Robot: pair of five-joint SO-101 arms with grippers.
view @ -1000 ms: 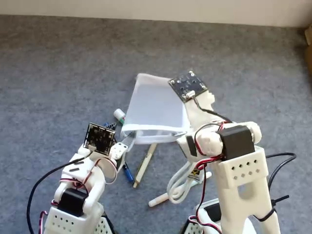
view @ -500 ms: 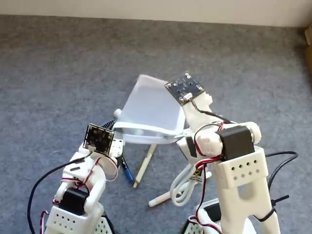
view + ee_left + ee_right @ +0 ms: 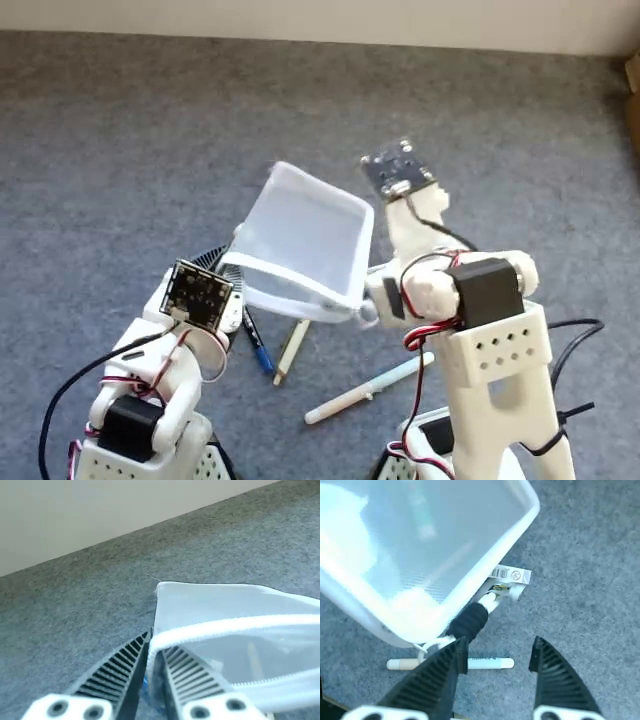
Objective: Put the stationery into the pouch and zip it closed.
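**Mia:** From up high, where is the pouch?

**Ben:** The pouch [image 3: 300,240] is up off the gray carpet [image 3: 120,150] and tipped, with its open mouth facing the arms. The left gripper [image 3: 228,268] holds one corner. A white pen [image 3: 365,392], a pencil [image 3: 290,350] and a blue pen [image 3: 258,350] lie on the carpet, outside it.

**Mia:** And from the left wrist?

**Ben:** The left gripper [image 3: 152,647] is squeezed tight on the pouch [image 3: 235,605] rim.

**Mia:** And the right wrist?

**Ben:** The right gripper [image 3: 500,645] is spread wide with nothing in it. It is just beside a pouch [image 3: 430,545] corner, above the white pen [image 3: 470,663].

**Mia:** So what step is this?

**Ben:** I think it is the filling step, and it has hardly started. Next, the right gripper should go down, grab a pen and slide it into the mouth. The left one should keep the mouth up. Zipping comes last.
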